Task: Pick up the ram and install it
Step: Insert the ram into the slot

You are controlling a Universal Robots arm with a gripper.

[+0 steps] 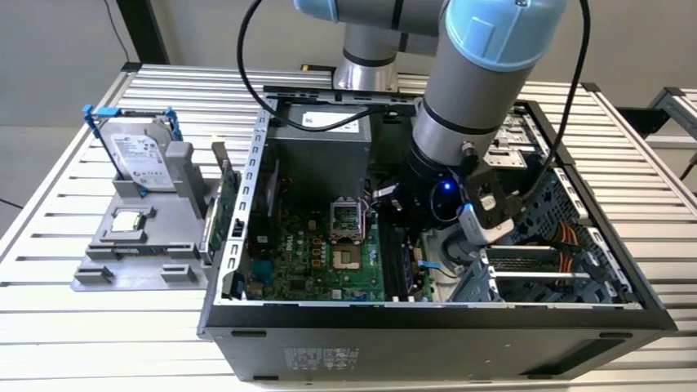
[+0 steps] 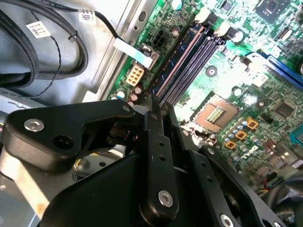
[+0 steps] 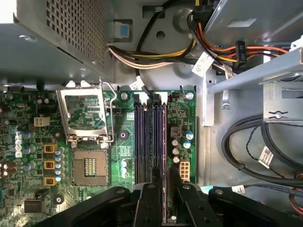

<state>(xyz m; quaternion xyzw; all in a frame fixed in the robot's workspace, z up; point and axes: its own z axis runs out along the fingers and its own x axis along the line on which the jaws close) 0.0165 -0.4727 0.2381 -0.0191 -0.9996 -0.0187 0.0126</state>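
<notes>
Motherboard [image 3: 28,156] backdrop, thin ram [image 3: 164,156] edge-on

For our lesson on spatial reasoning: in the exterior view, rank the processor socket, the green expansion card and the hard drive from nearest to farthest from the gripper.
1. The processor socket, on the motherboard inside the case, beside the gripper.
2. The green expansion card, standing just outside the case wall, toward the exterior view's left.
3. The hard drive, upright in its holder, farthest toward the exterior view's left.

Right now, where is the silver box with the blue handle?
In the exterior view, the hard drive stands upright in the grey holder on that view's left, outside the open computer case and beside its wall.
</notes>
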